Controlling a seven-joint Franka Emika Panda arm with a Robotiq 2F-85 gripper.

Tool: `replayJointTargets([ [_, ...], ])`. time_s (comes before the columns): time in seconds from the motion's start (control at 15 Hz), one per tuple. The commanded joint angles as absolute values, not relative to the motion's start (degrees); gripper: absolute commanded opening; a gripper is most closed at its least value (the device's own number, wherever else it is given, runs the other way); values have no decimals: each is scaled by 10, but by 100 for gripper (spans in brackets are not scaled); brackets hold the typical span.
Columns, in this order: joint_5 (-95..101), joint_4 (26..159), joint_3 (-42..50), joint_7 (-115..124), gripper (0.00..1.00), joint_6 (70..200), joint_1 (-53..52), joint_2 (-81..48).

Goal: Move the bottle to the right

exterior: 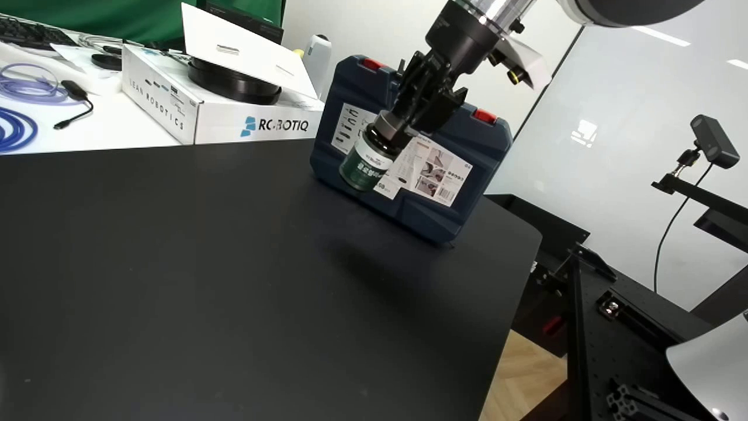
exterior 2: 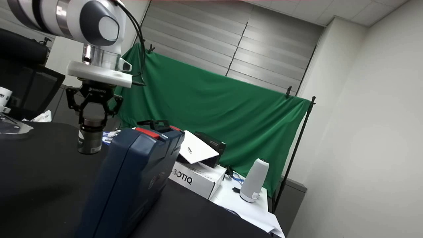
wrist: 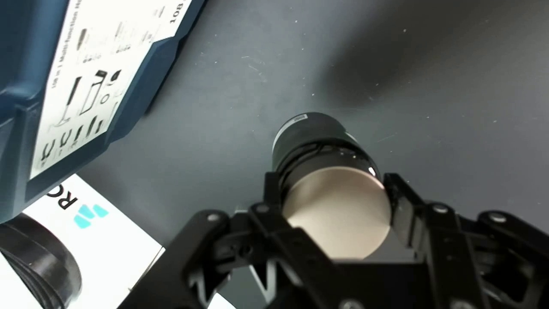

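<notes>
The bottle, short and dark green with a pale band and a shiny pale-topped cap, shows in both exterior views point(exterior: 365, 166) point(exterior 2: 90, 141) and in the wrist view point(wrist: 311, 128). My gripper point(exterior: 395, 127) is shut on its cap, with one finger on each side; this also shows in an exterior view point(exterior 2: 93, 121) and in the wrist view point(wrist: 331, 184). The bottle hangs above the black table point(exterior: 222, 280), and a shadow lies on the table apart from it. It is tilted in an exterior view, in front of the blue case's labelled face.
The big blue tool case point(exterior: 488, 140) point(exterior 2: 132, 178) point(wrist: 21, 47) stands on the table close to the bottle. A white Robotiq box point(exterior: 160, 99) point(exterior 2: 195, 180) stands behind on a white table. The black table's edge lies beyond the case, beside a black frame point(exterior: 584, 327).
</notes>
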State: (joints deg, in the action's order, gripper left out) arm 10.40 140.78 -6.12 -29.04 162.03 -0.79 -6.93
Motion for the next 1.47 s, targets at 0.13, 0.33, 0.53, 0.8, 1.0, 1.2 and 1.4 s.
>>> replayJointTargets([
  [0.13, 150, 1284, -37, -269, 36, 1563, -12, -115],
  [0.33, 158, 1231, -33, -264, 36, 1543, -15, -133],
  [0.53, 173, 1185, -28, -255, 36, 1534, -18, -152],
  [0.8, 178, 1141, -29, -246, 36, 1521, -20, -166],
  [1.0, 185, 1123, -27, -238, 36, 1516, -24, -162],
  [1.2, 206, 1113, -19, -223, 36, 1520, -28, -147],
  [1.4, 241, 1109, -3, -198, 36, 1530, -31, -131],
])
